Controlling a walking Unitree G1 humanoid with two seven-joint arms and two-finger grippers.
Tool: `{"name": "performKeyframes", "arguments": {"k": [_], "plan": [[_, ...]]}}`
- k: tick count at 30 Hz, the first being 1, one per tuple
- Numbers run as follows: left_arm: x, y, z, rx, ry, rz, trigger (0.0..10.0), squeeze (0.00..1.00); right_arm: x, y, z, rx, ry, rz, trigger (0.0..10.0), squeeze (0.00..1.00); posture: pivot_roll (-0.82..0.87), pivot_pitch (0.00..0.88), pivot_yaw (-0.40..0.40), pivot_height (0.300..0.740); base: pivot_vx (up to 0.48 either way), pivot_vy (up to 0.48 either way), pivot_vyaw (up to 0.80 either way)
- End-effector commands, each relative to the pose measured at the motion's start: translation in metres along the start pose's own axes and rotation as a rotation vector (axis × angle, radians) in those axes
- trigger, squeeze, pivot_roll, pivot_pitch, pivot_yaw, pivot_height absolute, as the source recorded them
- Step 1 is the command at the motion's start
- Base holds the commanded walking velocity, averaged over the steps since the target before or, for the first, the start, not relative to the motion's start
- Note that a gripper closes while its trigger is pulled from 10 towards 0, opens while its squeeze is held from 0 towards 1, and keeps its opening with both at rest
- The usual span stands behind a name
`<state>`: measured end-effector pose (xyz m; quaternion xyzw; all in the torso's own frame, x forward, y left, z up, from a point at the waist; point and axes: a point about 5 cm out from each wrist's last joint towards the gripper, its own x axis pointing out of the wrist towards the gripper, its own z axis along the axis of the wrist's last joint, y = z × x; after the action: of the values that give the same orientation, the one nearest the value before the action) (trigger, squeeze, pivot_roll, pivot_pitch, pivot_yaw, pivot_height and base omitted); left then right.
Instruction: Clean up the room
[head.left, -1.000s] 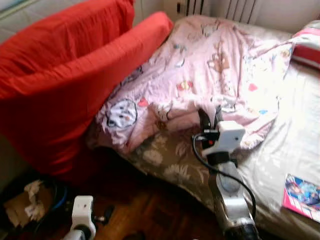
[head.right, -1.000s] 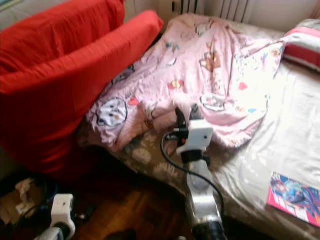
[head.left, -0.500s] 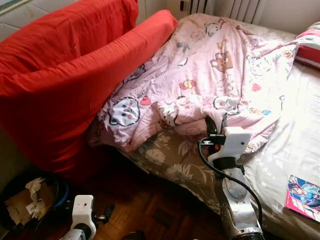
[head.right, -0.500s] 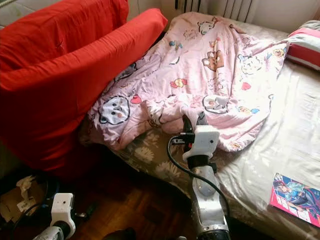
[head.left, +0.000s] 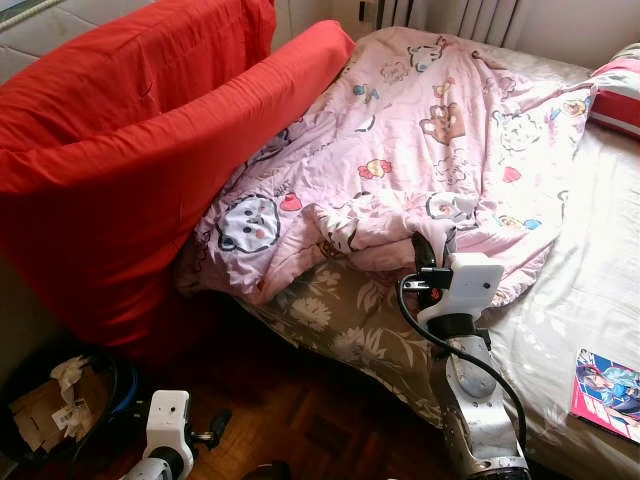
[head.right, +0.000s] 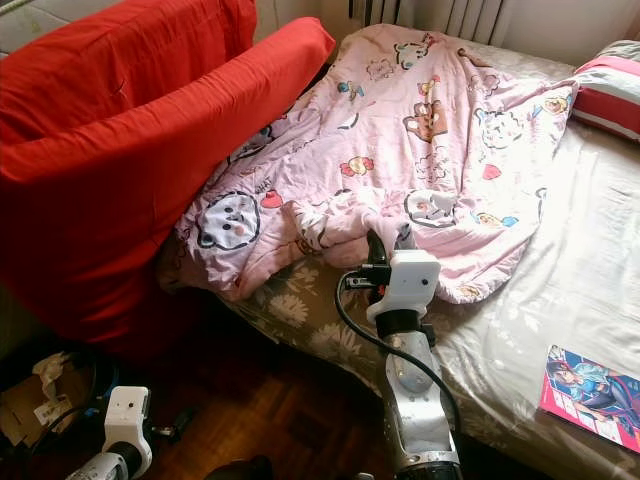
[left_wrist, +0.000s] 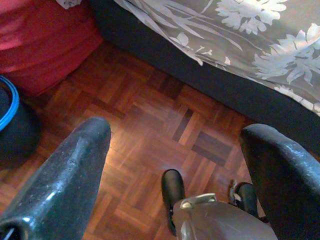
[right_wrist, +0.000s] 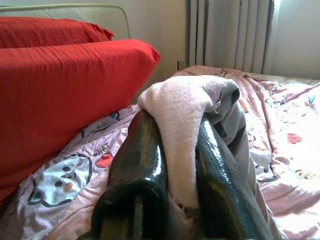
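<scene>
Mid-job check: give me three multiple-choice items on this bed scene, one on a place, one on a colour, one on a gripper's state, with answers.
1. Where does the magazine lie?
A. on the floor
B. on the bed sheet, toward the robot's right
C. on the red cushions

2. What colour are the big cushions leaning at the bedside?
A. red
B. blue
C. grey

3. What is the right gripper doing?
A. open above the floor
B. shut on the pink blanket
C. holding the magazine

Answers: 1 B, it lies flat on the sheet; 2 A, both are plainly red; 3 B, pink cloth is pinched between its fingers.
</scene>
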<state>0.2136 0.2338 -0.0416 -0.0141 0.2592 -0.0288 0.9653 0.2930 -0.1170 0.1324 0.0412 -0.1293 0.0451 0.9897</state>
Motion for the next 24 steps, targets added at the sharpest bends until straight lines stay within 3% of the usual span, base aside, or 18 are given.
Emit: {"name": "performKeyframes", "arguments": {"k": [1,24], "plan": [[-0.0055,0.0034,-0.0094,-0.002,0.040,0.001,10.0,0.00,0.0005,0.0005,0.0064,0.002,-0.022,-0.002,10.0,0.00,0.12,0.161,0.018,0.740,0.000,0.000,0.00],[-0.0054,0.0048,-0.0083,-0.002,0.036,0.008,10.0,0.00,0.0054,-0.0048,0.0120,-0.004,-0.040,-0.032,10.0,0.00,0.13,0.183,0.022,0.740,-0.023,0.000,0.00]]}}
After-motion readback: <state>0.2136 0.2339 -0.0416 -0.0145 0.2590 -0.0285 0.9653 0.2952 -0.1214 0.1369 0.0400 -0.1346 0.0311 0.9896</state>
